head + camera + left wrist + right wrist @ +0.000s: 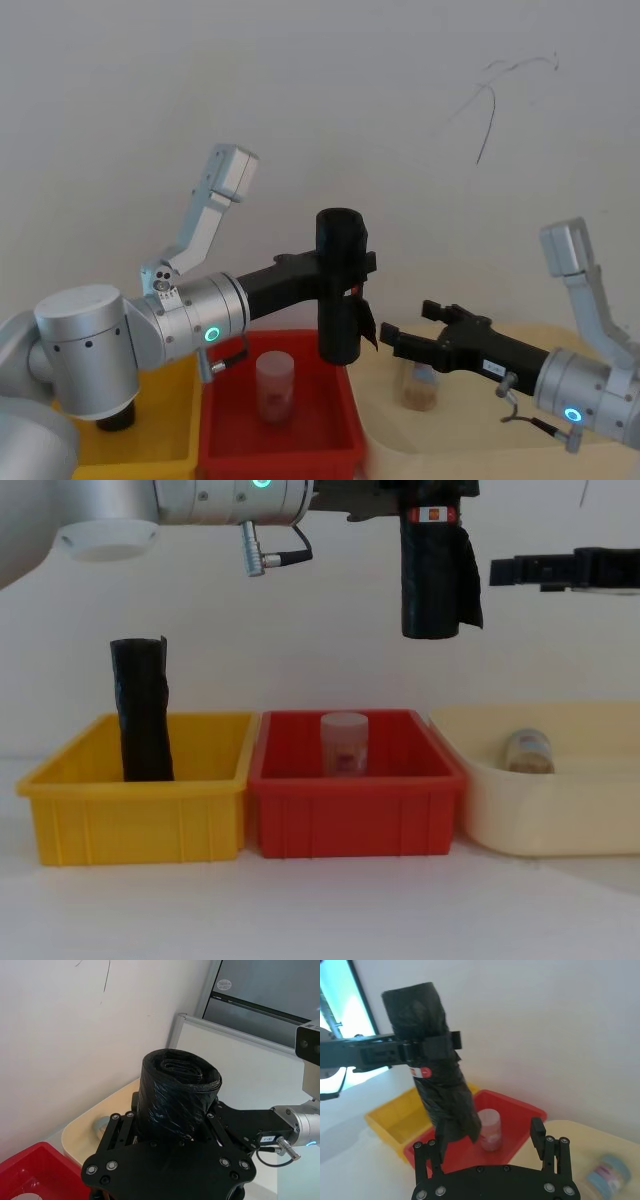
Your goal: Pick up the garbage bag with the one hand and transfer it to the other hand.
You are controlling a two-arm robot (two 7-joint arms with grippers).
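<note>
Handover, midway. The left gripper [345,262] clamps the bag [339,300] and holds it upright in the air above the red bin [355,810]; the pick-up is done. The right gripper [392,338], jaws apart and empty, sits just beside the bag's lower end, above the cream tray [560,825]. Judged remaining: right grasp, then left release.

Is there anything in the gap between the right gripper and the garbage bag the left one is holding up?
Nothing visible. The garbage bag hangs upright in the left gripper, above the red bin. The open right gripper is beside it with only air between.
</note>
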